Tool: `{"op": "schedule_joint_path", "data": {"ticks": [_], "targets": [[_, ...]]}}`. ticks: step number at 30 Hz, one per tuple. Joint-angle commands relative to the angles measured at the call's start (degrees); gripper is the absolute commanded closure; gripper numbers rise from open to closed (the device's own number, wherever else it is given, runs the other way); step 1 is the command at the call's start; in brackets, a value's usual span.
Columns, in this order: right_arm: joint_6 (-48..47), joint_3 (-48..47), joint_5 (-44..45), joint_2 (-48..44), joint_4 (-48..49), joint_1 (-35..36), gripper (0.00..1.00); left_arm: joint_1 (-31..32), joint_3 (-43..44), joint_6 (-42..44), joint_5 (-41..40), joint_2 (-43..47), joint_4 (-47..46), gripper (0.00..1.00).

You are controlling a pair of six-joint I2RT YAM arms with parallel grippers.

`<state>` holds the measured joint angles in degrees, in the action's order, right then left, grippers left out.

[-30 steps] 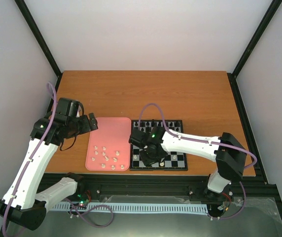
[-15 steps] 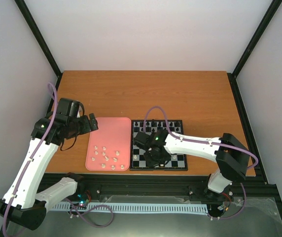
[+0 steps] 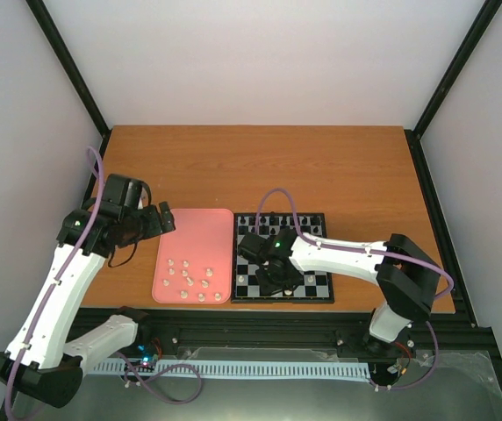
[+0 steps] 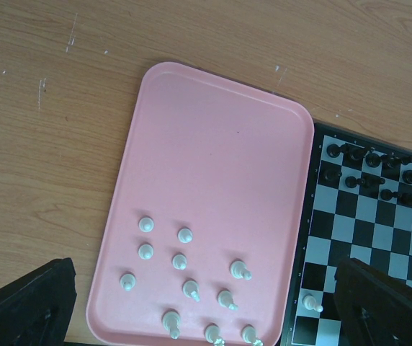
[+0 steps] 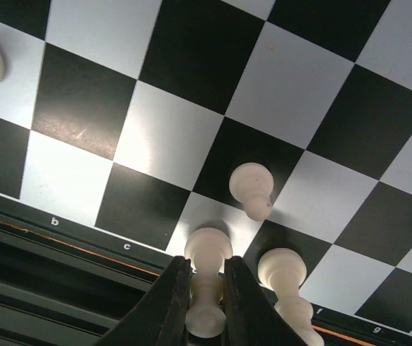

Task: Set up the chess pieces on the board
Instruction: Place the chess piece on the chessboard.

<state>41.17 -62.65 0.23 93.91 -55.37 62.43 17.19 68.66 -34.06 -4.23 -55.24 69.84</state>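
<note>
**Placement of a white piece on the near row**

Beneath my arms the board (image 3: 317, 282) lay just right of the pink tray (image 3: 194, 235), with black chessmen (image 4: 373, 171) lining its far rows. My right gripper (image 5: 204, 265) was low over the board's near edge, clamped on a cream-white piece (image 5: 207, 249). A standing neighbour (image 5: 281, 268) was just to its right.

I judged the step called for a straight descent and a base centred in its square. The fingers should then part only slightly, so the neighbour stayed up.

My left gripper (image 3: 161, 219) hung at the tray's far left corner, fingers wide apart and empty. Loose white pieces (image 4: 184, 274) lay in the tray's near half.

Compared with a second earlier, my right wrist had slid a little to the right. The left arm and the tray pieces had not shifted.
</note>
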Motion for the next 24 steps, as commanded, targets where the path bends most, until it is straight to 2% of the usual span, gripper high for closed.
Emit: {"op": "schedule_joint_path", "data": {"ticks": [1, 17, 21, 24], "targets": [[-0.33, 1.0, 0.47, 0.4, 0.85, -0.8, 0.88, -0.06, -0.01, -0.61, 0.18, -0.25, -1.25, 0.0], [-1.43, 0.86, -0.18, 2.06, 1.74, -1.61, 0.87, -0.13, -0.15, -0.52, 0.44, -1.18, -1.99, 0.0], [-1.52, 0.75, -0.69, 2.19, 1.94, -1.61, 0.82, -0.13, -0.37, -0.5, 0.44, -1.2, -1.95, 0.0], [-1.77, 0.37, -0.84, 2.23, 1.82, -1.61, 0.75, -0.07, -0.54, -0.54, 0.43, -1.14, -1.99, 0.0]]}}
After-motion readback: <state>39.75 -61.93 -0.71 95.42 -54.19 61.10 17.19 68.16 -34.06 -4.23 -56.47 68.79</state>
